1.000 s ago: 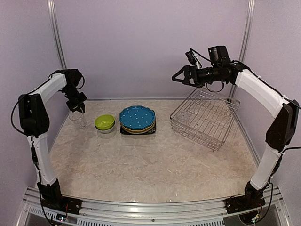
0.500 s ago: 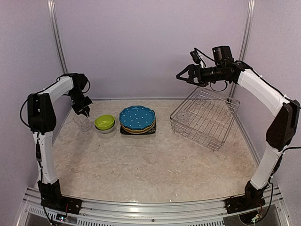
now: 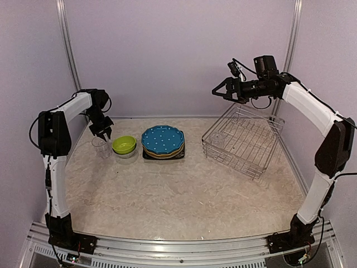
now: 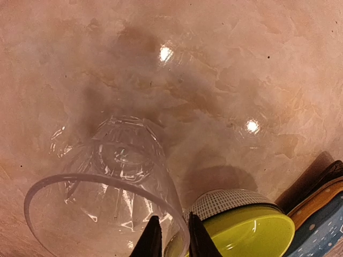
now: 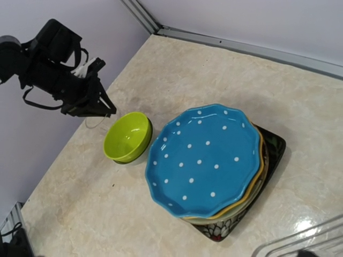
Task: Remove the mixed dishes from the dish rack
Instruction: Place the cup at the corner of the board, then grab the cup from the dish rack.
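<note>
A clear glass (image 3: 101, 147) (image 4: 107, 176) stands on the table just left of the lime-green bowl (image 3: 124, 144) (image 4: 241, 230), which is nested in a grid-patterned bowl (image 4: 225, 201). My left gripper (image 3: 102, 133) (image 4: 172, 217) is right above the glass. Its jaws are slightly parted astride the near rim, with a gap showing beside the rim. The blue white-dotted plate (image 3: 162, 139) (image 5: 206, 158) tops a stack over a yellow plate (image 5: 261, 176) and the black square plate (image 5: 270, 147). My right gripper (image 3: 217, 91) hangs open above the dish rack (image 3: 245, 139), which holds another clear glass (image 3: 218, 138).
The rack sits tilted at the back right near the right wall. A corner of its wire (image 5: 300, 241) shows in the right wrist view. The left arm (image 5: 64, 75) stretches along the left wall. Bare marbled tabletop (image 3: 178, 195) fills the front.
My left gripper moved right and down with the glass, which now stands beside the lime-green bowl, and its jaws have parted a little. The right gripper drifted slightly right, still open.
</note>
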Available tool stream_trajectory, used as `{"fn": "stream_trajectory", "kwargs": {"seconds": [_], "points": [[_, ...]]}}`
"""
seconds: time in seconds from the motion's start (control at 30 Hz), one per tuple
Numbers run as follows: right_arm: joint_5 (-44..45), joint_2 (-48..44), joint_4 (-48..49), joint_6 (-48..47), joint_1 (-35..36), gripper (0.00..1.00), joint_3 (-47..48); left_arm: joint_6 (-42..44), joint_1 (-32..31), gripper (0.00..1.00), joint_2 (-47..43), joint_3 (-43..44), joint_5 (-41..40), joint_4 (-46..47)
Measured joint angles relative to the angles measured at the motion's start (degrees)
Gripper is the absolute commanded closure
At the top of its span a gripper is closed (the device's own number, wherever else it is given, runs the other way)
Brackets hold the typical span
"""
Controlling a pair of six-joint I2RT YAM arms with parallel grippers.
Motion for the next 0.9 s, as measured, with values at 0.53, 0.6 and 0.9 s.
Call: {"fn": "stream_trajectory", "kwargs": {"seconds": [0.53, 0.6, 0.9], "points": [[0.20, 0.02, -1.60, -2.05, -0.66, 0.01, -0.52, 1.01, -0.72, 0.01, -2.93, 9.20, -3.58, -1.86], [0.79, 0.02, -1.88, -2.40, -0.66, 0.01, -1.18, 1.40, -1.18, 0.01, -4.61, 10.25, -4.22, -1.86], [9.60, 0.42, -8.63, -6.40, 0.79, 0.01, -1.77, 2.69, -2.56, 0.01, -12.20, 10.47, -6.73, -0.87]]}}
